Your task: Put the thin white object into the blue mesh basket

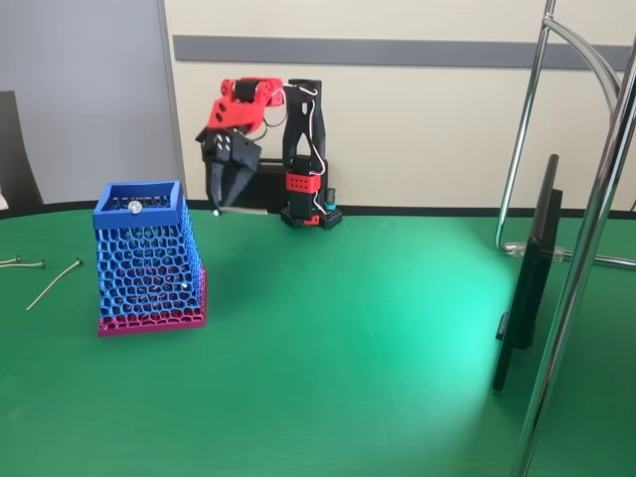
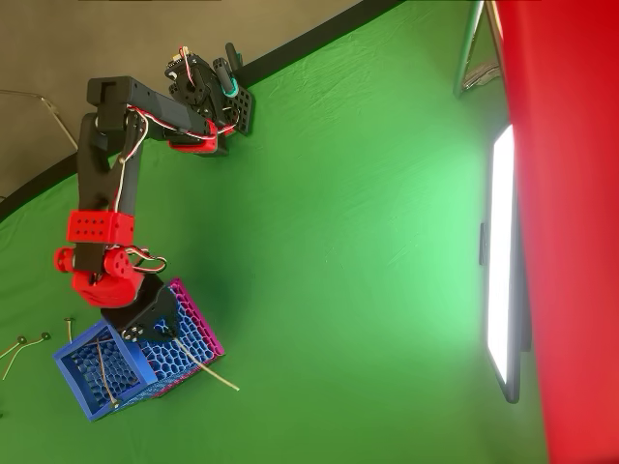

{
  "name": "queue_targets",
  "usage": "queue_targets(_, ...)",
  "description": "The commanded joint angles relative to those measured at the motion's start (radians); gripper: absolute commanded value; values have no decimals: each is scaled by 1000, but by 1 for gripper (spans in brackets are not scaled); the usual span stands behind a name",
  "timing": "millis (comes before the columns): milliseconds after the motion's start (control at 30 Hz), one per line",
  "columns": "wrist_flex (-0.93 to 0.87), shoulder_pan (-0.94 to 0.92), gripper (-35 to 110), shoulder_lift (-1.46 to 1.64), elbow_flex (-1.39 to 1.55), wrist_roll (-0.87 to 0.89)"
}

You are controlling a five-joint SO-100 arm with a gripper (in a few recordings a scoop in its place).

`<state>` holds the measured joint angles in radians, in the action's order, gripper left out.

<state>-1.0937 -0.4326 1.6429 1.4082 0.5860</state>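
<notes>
Three spare sticks [image 1: 52, 284] are lying on the green table [image 1: 348, 378] to the left of the basket [image 1: 149, 260] in the fixed view, well apart from the action. Going rightward, the blue mesh basket is standing on its pink base, its square rim open at the top; in the overhead view one pale stick [image 2: 104, 375] is already lying inside it, and in the fixed view a small round pale knob is showing just inside the rim.

Next, to the right of the basket, the end effector [image 1: 221, 204] is hanging above the table, clenched around the thin white stick [image 1: 243, 211], which is jutting out sideways away from the basket. In the overhead view that stick [image 2: 208, 367] is sticking out past the basket's pink side.

Judging from this, the carrying step is underway: the stick is lifted but not yet over the opening. The next move is calling for a shift toward the basket until the stick is above the rim, probably tipping it downward so it slips in, then letting go.
</notes>
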Motion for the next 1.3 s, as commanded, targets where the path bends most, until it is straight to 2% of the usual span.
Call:
queue_targets(0,132,-35,1,83,-51,-52)
queue_targets(367,558,-178,1,206,64,-325)
queue_targets(567,715,-236,1,187,72,-620)
queue_targets(800,762,-333,1,140,3,-916)
queue_targets(1133,767,-345,1,29,-52,-1606)
queue_targets(1267,770,-334,1,-12,-55,-1720)
